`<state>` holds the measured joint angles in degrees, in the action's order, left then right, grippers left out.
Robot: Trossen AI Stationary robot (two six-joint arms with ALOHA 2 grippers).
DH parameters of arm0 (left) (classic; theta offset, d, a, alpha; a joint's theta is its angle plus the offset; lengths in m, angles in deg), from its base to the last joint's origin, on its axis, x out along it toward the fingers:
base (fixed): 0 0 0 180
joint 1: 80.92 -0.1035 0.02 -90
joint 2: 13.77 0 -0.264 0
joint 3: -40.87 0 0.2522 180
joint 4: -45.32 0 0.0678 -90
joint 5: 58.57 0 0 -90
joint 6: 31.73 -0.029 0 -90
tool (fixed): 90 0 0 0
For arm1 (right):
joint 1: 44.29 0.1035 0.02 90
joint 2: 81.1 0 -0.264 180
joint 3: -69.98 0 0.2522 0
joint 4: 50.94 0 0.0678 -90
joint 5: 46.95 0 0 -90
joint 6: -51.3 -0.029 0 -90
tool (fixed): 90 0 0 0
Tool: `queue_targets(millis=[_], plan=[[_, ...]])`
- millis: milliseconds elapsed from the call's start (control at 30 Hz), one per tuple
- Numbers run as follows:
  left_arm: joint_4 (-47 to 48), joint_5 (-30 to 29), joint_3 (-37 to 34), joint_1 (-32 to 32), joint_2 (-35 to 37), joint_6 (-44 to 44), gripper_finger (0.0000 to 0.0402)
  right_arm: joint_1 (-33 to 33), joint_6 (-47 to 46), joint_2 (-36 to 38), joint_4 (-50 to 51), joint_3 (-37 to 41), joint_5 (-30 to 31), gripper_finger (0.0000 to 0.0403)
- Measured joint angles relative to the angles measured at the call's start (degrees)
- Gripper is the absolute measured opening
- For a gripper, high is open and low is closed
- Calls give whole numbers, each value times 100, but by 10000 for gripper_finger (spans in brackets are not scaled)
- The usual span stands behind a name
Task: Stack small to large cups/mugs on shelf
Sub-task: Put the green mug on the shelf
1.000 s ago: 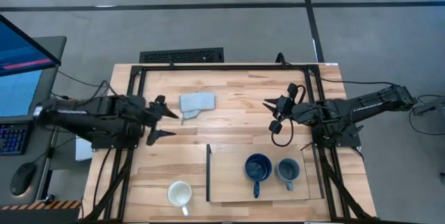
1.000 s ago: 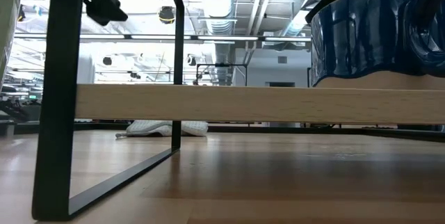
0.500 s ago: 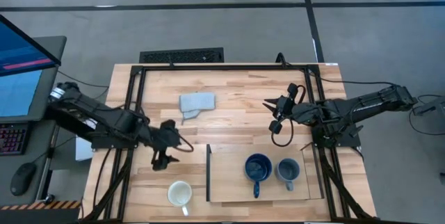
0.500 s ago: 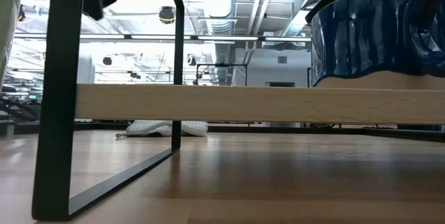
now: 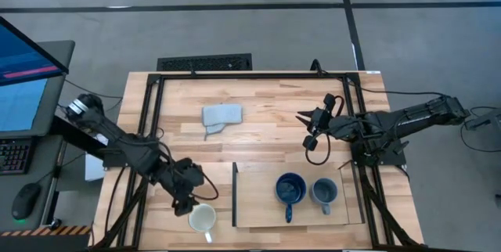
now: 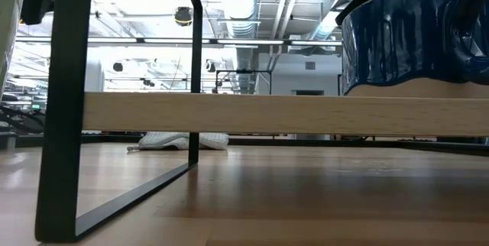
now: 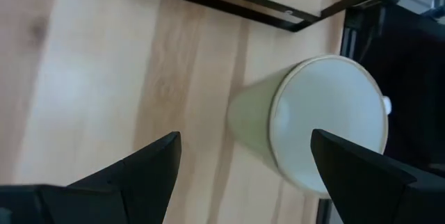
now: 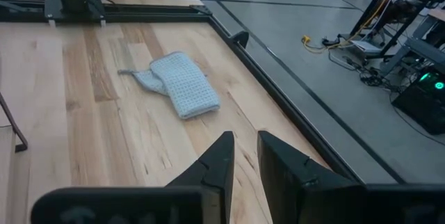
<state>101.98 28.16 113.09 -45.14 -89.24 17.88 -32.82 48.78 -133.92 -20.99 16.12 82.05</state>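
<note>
the left hand (image 5: 186, 198) is held with fingers apart just beside the white mug (image 5: 202, 218), which stands on the desk (image 5: 258, 135) beside the shelf (image 5: 258, 205). the mug could be knocked over if its rim is clipped. the right hand (image 5: 307, 127) is parked, fingers nearly together.

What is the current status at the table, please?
Left gripper open, just above the white mug on the tabletop. Right gripper nearly shut, empty, waiting mid-table. Navy mug and grey-blue mug on the shelf. Nothing in the way.
</note>
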Motion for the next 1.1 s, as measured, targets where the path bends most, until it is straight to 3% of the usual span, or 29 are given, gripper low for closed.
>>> queue_targets(millis=[533, 1100], plan=[[-422, 303, 0, 32, -795, 505, 313, 1, 2, 1, 1, 0, -2, 86], [-433, 276, 0, 30, -814, 943, 313, 0, 2, 0, 1, 0, -17, 86]])
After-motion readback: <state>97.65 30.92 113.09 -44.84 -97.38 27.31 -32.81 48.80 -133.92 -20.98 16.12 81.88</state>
